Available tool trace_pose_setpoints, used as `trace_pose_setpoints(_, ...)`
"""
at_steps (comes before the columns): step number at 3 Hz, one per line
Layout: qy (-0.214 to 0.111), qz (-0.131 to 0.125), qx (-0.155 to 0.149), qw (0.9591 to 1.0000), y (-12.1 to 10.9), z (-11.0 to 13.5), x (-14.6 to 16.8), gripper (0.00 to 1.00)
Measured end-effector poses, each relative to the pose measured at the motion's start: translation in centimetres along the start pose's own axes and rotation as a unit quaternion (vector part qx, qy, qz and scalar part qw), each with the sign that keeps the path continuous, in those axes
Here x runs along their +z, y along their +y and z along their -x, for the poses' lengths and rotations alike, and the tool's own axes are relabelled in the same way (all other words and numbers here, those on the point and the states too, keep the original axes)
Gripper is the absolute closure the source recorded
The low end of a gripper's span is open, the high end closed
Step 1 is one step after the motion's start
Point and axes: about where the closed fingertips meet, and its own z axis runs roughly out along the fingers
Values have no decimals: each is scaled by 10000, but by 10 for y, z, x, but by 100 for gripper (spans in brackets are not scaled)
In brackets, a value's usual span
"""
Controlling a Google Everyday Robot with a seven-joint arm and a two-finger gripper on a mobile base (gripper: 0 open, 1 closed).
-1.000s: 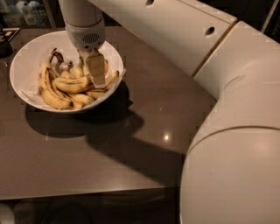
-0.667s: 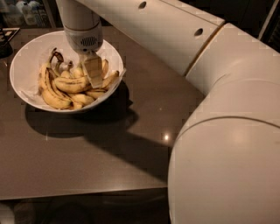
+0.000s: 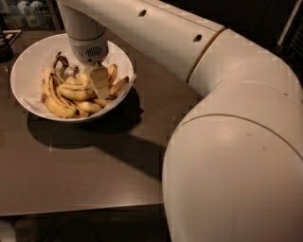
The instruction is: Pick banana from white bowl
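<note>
a dark brown counter (image 3: 71,184) with a smooth, glossy top fills the lower left of the view. its near edge runs across the bottom, and the space below it is almost black. small pale glints of light dot its surface. a broad, soft shadow (image 3: 111,142) lies across the middle of the counter. at the far left edge sits a small dark object (image 3: 4,51), too dim to name. behind the counter the room is dark, with blurred pale shapes (image 3: 28,12) at the upper left. a pale slanted bar (image 3: 289,22) shows at the upper right. the gripper (image 3: 97,80) hangs low over the counter's far left part.
</note>
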Motion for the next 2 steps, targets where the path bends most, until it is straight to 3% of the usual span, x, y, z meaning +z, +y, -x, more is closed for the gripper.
trace_pose_setpoints(1, -10, 101, 3, 9999, -1, 0, 8, 39)
trace_pose_setpoints(2, -10, 101, 3, 9999, -1, 0, 8, 57)
